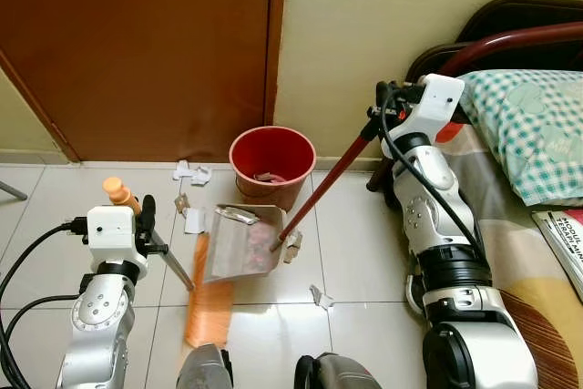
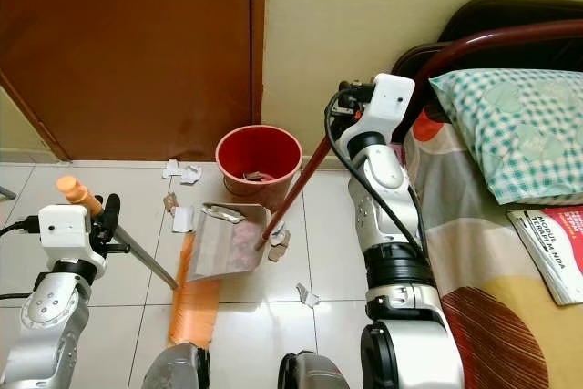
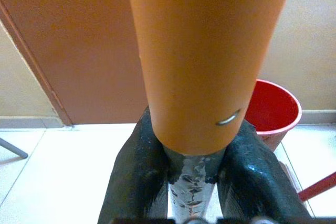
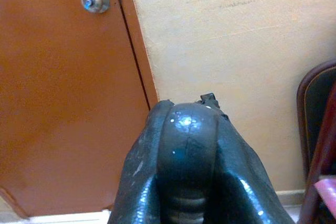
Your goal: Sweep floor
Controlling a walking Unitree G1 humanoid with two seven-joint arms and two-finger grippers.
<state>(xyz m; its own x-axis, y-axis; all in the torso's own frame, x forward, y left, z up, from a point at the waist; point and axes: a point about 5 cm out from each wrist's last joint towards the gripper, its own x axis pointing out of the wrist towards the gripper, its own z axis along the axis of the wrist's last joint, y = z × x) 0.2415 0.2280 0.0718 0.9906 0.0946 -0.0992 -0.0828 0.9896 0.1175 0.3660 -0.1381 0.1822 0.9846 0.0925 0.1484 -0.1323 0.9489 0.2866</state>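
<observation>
Two tools held: my left gripper clamps the orange-handled broom, my right gripper clasps the red-handled metal dustpan beside the red plastic bucket.

Glossy white floor tiles, red plastic bucket — smooth, metal dustpan — dull sheen

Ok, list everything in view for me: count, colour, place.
Bucket: one, red, on the floor by the wall.
Dustpan: one, grey with a red handle, in front of the bucket.
Broom: one, orange bristles, left of the dustpan.
Paper scraps: several, white, scattered on the tiles.
Door: one, brown, behind the bucket.
Pillow: one, green checked, on the bed at right.
Book: one, red and white, on the bed.
Left gripper: shut on the broom.
Right gripper: shut on the dustpan handle.
</observation>
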